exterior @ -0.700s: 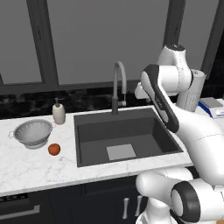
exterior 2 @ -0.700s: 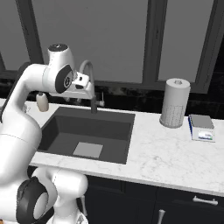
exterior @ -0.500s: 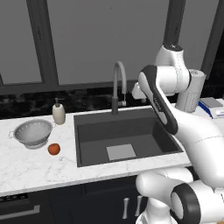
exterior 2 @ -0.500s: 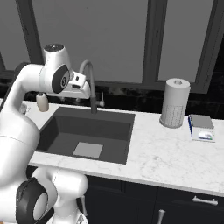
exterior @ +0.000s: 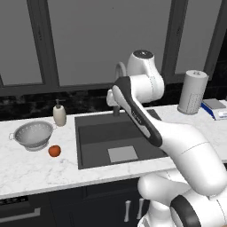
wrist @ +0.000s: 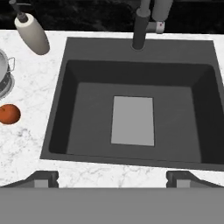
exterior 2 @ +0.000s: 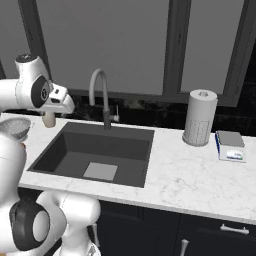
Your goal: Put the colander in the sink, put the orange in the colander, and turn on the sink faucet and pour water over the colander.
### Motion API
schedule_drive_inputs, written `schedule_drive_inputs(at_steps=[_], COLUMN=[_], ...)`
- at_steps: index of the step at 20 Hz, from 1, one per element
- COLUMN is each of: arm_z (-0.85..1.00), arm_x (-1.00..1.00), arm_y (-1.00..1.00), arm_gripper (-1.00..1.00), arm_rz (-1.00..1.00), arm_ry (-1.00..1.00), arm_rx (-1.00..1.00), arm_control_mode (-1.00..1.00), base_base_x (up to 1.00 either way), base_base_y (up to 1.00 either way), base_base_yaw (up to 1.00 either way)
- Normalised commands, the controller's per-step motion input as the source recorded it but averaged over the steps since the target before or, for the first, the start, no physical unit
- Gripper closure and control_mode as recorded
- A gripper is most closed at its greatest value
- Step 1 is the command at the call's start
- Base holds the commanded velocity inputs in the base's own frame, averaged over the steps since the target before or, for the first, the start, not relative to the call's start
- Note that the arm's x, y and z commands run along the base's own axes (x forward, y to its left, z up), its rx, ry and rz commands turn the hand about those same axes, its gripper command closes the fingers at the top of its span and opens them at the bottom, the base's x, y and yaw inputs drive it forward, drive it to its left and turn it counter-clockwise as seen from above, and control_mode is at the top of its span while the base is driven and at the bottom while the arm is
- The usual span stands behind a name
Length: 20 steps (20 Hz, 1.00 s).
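Observation:
The silver colander (exterior: 33, 134) stands on the white counter left of the sink (exterior: 95, 133), with the small orange (exterior: 54, 150) just in front of it. My gripper (wrist: 111, 178) hangs open and empty above the sink's (wrist: 61, 131) front rim, looking down into the bare basin. In the hand view the orange (wrist: 8, 113) lies at the left edge and a sliver of the colander (wrist: 3, 81) shows above it. The gooseneck sink faucet (exterior 2: 102, 95) rises behind the basin; in the left base view my arm hides most of it.
A cream soap dispenser (exterior: 59, 114) stands behind the colander at the sink's back left corner. On the counter to the right stand a paper towel roll (exterior 2: 199, 117) and a small box (exterior 2: 230, 146). Dark windows back the counter.
My arm has swung left, carrying the hand from the right of the faucet to over the sink's left part. Colander and orange have stayed put.

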Motion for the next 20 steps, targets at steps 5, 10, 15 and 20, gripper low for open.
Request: schedule_drive_inputs(at_steps=[5, 10, 15, 20], arm_z=[-0.23, -0.34, -0.21, -0.1], arm_x=[-0.03, 0.0, 0.0, 0.0], arm_y=[0.85, 0.74, 0.66, 0.55], arm_gripper=[-1.0, -1.0, -1.0, -1.0], arm_rz=[0.0, 0.0, 0.0, 0.0], arm_ry=[0.02, 0.03, 0.01, 0.0], arm_rx=[0.0, 0.0, 0.0, 0.0], arm_control_mode=[-1.0, -1.0, -1.0, -1.0], base_base_x=[0.0, 0.0, 0.0, 0.0], base_base_y=[0.0, 0.0, 0.0, 0.0], base_base_yaw=[0.0, 0.0, 0.0, 0.0])
